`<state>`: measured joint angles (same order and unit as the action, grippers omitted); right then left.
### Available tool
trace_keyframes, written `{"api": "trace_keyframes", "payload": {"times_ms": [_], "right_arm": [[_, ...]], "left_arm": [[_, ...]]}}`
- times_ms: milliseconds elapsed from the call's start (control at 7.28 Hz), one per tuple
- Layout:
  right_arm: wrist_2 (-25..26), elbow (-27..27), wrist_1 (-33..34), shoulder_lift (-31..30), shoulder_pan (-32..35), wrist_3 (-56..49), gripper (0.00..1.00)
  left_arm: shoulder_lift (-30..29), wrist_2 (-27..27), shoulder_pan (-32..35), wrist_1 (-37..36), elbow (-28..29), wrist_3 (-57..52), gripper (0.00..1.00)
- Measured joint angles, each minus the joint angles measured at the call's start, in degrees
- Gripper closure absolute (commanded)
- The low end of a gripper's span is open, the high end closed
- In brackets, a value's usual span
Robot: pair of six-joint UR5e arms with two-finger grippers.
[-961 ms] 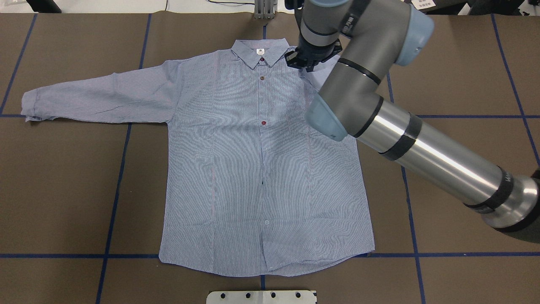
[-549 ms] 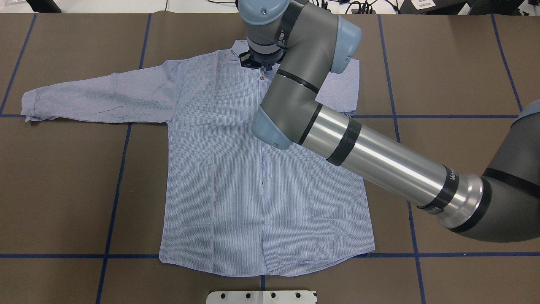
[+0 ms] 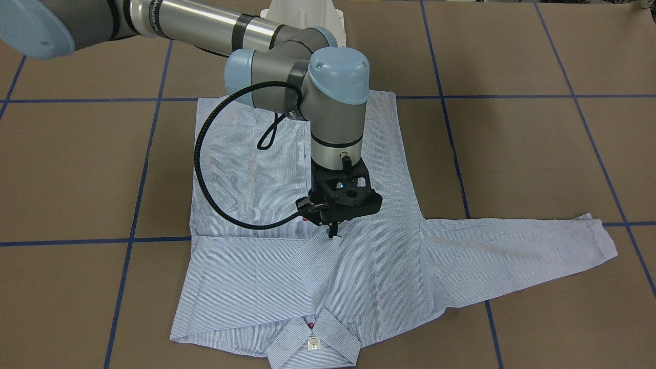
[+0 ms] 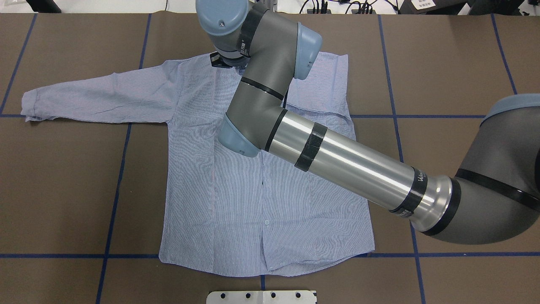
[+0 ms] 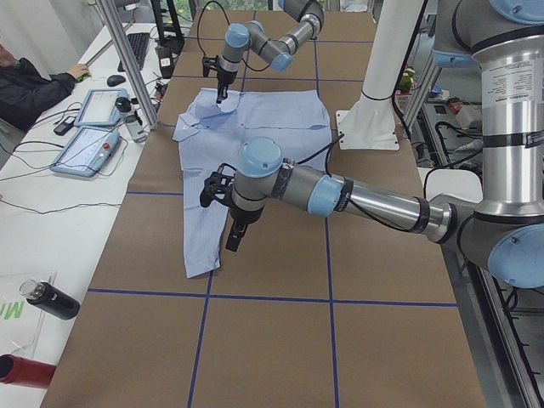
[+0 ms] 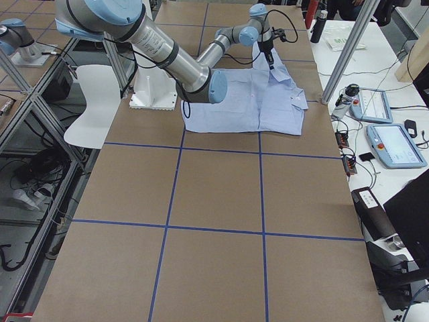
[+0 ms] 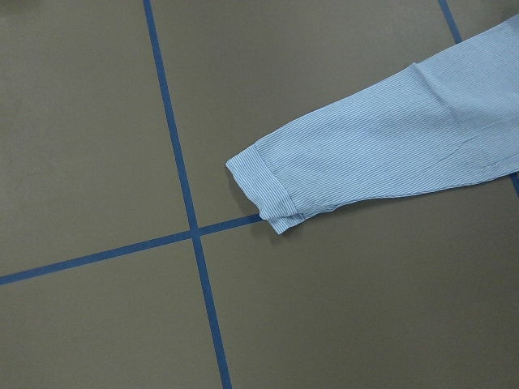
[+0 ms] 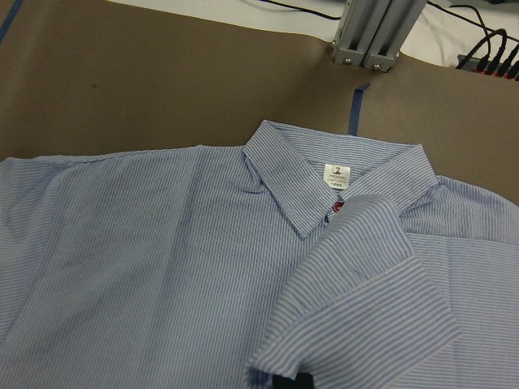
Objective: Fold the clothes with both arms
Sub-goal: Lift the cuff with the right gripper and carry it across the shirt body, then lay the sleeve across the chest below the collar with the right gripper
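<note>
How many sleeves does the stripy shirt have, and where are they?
2. One sleeve lies straight out on the table; the other sleeve is folded across the shirt front, its cuff between the fingers of the right gripper.

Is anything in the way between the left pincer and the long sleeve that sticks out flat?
No. The left pincer hangs close above the sleeve. Its camera shows only the sleeve's end and bare table, so nothing visible blocks it.
</note>
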<state>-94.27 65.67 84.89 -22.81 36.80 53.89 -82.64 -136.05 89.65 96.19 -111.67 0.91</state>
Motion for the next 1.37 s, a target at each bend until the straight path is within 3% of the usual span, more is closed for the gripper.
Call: {"api": "trace_keyframes", "payload": {"times_ms": [275,412,549,961,1373], "right_arm": [[2.38,-1.08,-1.04,0.79,-1.63,1.42,1.00],[3.70,-2.32,-1.58,1.52,-2.51,2.09,0.95],[4.95,-4.03,-2.17,2.58,-3.32,2.72,0.02],[8.76,-8.53,-4.79,5.11,-5.65,5.55,0.01],[8.36,-10.62,-5.78,5.96,-5.68,5.80,0.01]], "left_arm": [[0.01,0.00,0.00,0.04,0.30,-0.03,0.00],[0.05,0.00,0.00,0.04,0.30,-0.03,0.00],[0.08,0.00,0.00,0.05,0.34,-0.03,0.00],[0.10,0.00,0.00,0.05,0.35,-0.03,0.00],[0.41,0.00,0.00,0.05,0.17,-0.03,0.00]]}}
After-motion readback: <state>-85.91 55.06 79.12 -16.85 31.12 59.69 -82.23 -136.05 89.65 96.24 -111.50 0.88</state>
